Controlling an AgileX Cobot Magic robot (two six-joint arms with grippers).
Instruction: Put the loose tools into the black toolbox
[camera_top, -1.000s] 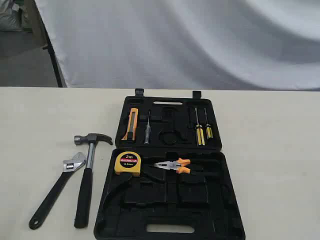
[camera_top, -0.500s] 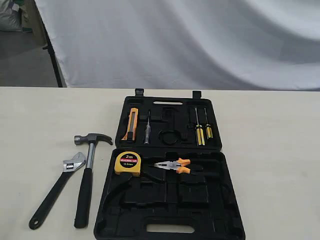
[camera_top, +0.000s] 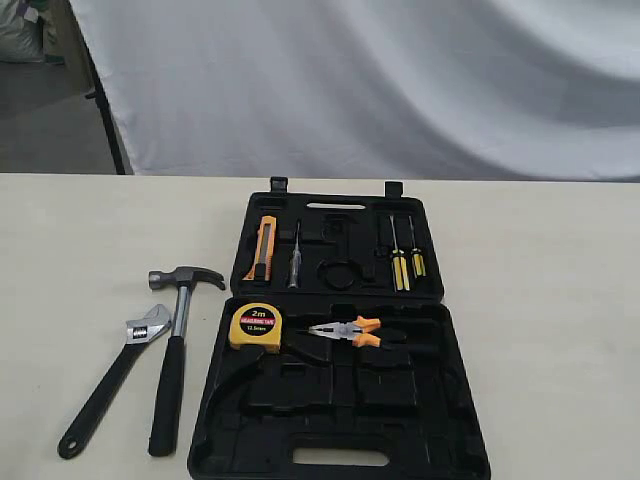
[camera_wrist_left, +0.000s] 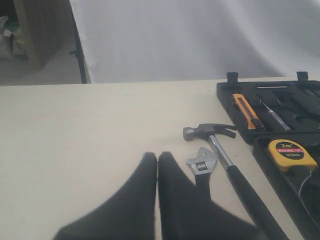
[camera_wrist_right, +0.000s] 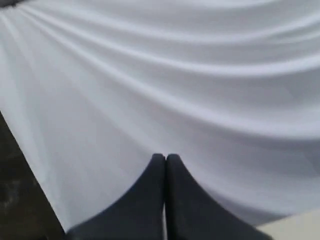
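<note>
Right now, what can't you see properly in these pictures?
Adjustable wrench: in the left wrist view its handle is hidden behind the left gripper.
Black toolbox: cut off by that view's edge.
Dark ring in the toolbox lid, exterior view: black on black, too dim to identify.
Tape measure small print: too small to read.
Right wrist view: only white cloth behind the right gripper; no tools show.

Beige table (camera_top: 540, 260) bears toolbox (camera_top: 405, 425), hammer (camera_top: 176, 352), wrench (camera_top: 106, 393)
</note>
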